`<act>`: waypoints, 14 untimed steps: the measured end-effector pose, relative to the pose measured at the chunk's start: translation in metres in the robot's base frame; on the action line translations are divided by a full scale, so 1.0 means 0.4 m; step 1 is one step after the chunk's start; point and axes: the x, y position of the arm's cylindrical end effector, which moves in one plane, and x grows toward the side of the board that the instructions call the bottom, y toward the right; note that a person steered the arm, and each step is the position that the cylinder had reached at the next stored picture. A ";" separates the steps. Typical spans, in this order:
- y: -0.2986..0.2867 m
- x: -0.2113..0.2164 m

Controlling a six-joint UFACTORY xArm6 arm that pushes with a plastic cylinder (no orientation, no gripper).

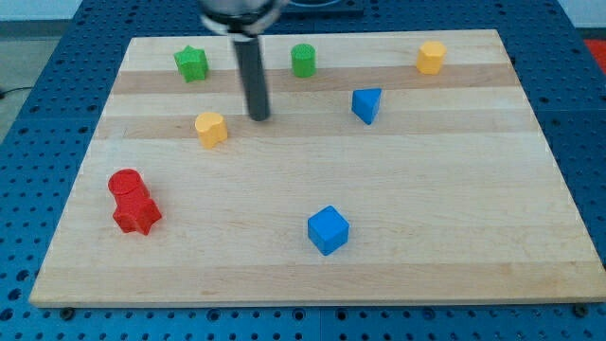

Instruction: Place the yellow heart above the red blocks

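My tip (258, 117) rests on the tabletop (454, 256) just to the right of the yellow heart (210, 128), with a small gap between them, in the upper-left part of the board. There is no hand on this arm, only the bare rod, so nothing opens, closes or grips; everything is done by pushing.

The two red blocks (133, 201) sit touching each other near the left edge, the round one above the star-shaped one, below and to the left of the heart. The target spot, as I judge it, is the bare wood just above the round red block.

From where the tip stands, a push would send the heart straight left, which is only partly right. Better to bring the tip round to the heart's upper-right side, then push down and left in a short, steady stroke through the heart's middle so it does not spin off. Stop well before the red pair; touching them would shift the reference. The green star (191, 63) near the top edge lies clear of that path.
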 end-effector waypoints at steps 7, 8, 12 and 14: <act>-0.151 0.099; -0.250 0.094; -0.155 0.086; -0.155 0.059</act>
